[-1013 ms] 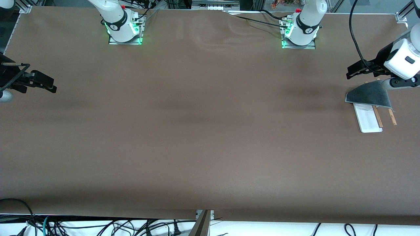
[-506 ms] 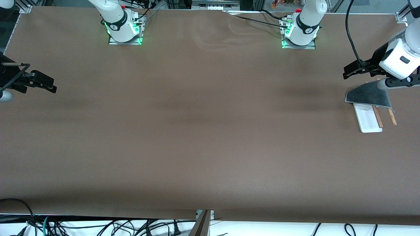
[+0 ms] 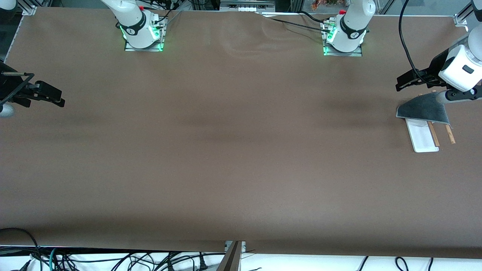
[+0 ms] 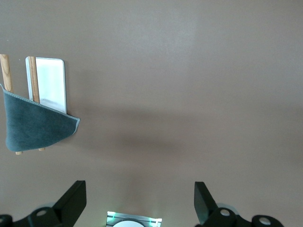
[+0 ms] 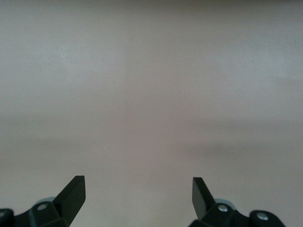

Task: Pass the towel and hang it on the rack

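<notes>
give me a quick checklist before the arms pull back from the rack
1. Towel draped over the rack rods, grey face up: ok.
2. Left claw open, holding nothing, up beside the rack: ok.
3. Right claw open and empty, waiting over the right arm's end of the table: ok.
4. Rack standing flat on its white base: ok.
5. Towel hanging evenly: not ok, one corner trails off past the base.
6. Towel secure against slipping: cannot tell.
</notes>
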`<move>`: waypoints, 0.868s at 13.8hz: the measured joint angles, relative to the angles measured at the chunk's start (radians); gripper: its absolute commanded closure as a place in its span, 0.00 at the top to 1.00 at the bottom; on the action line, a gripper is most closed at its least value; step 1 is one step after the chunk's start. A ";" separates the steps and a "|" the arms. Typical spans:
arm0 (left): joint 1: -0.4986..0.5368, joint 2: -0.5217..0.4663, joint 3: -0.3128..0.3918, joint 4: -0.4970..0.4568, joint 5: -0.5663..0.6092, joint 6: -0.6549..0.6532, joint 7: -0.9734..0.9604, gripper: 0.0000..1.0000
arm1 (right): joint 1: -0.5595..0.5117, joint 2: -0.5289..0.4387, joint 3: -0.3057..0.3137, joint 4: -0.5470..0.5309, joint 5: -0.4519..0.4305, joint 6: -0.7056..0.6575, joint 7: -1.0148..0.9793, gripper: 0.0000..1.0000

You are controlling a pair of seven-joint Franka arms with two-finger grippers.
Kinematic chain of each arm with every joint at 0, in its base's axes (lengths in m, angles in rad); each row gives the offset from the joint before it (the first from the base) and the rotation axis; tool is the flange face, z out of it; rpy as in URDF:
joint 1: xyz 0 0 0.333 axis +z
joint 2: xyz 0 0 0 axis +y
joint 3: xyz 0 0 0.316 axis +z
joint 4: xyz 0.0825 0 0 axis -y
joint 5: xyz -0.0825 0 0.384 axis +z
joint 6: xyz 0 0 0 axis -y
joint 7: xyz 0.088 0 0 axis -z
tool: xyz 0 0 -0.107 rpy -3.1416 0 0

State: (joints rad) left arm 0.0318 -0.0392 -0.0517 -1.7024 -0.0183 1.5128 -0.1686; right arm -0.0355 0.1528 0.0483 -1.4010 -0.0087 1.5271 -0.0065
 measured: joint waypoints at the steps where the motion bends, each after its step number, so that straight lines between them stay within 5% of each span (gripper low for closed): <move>1: 0.000 0.000 0.000 0.000 0.000 -0.001 0.000 1.00 | 0.000 0.000 0.000 0.000 0.000 0.001 0.000 1.00; 12: 0.000 0.001 0.004 0.000 0.000 -0.007 0.000 1.00 | 0.000 0.000 0.000 0.000 0.000 0.004 0.000 1.00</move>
State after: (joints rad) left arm 0.0321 -0.0379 -0.0475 -1.7024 -0.0183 1.5058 -0.1687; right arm -0.0355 0.1528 0.0483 -1.4010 -0.0087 1.5316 -0.0065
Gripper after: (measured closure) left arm 0.000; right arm 0.000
